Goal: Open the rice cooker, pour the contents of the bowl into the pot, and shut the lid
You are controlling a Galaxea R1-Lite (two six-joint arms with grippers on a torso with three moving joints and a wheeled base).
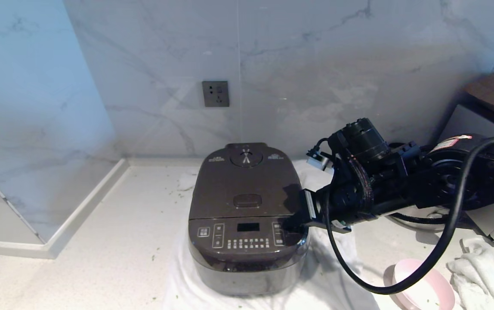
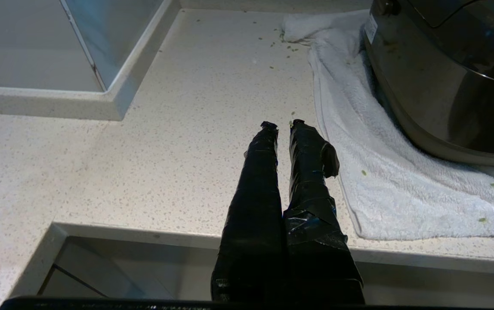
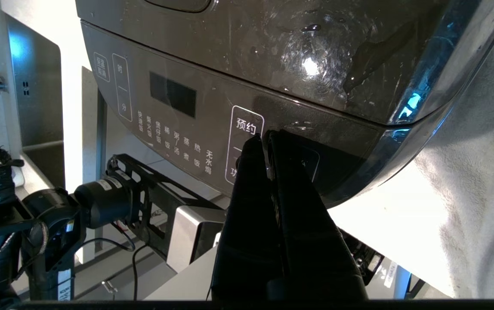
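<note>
The dark-brown rice cooker [image 1: 247, 262] stands on a white towel mid-counter, its lid [image 1: 230, 189] down, so the pot is hidden. My right gripper [image 1: 292, 224] is shut and empty, its tips at the right-hand buttons of the front panel [image 3: 174, 112]; the right wrist view shows this gripper [image 3: 264, 136] right against a white-outlined button. The pale pink bowl [image 1: 427, 290] sits at the near right, partly behind my arm's cable; its contents are hard to make out. My left gripper [image 2: 280, 125] hangs parked and shut over the counter edge, left of the cooker [image 2: 445, 77].
The white towel [image 1: 337, 275] spreads under and around the cooker. A crumpled cloth [image 1: 479, 262] lies at the far right, near a grey box [image 1: 483, 112]. A raised ledge [image 1: 79, 206] borders the counter's left. Green bits are scattered on the counter [image 2: 212, 86].
</note>
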